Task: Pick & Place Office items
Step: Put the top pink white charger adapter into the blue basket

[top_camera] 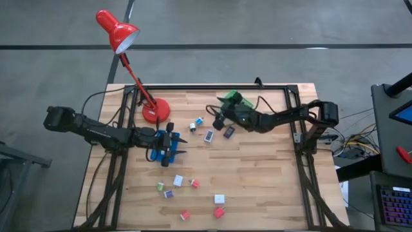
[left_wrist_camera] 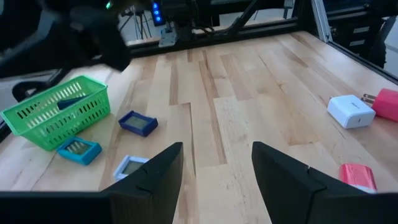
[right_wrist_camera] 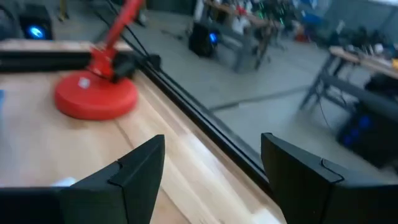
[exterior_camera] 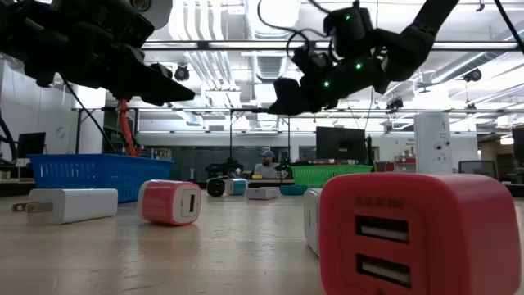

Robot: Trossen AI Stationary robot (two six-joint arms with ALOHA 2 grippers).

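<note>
Between the spread fingers of the right gripper [right_wrist_camera: 211, 174] nothing is held; USB chargers [top_camera: 219, 199] lie scattered below. Left gripper [left_wrist_camera: 216, 180], likewise parted, is empty; only the low view shows a person [exterior_camera: 266, 166].

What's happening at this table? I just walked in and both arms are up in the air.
Two arms are sorting small office items. The left end effector hovers open and empty over the blue tray. The right end effector, also open and empty, hangs near the green basket at the table's back. Chargers and flat pieces lie scattered on the wooden table.
</note>
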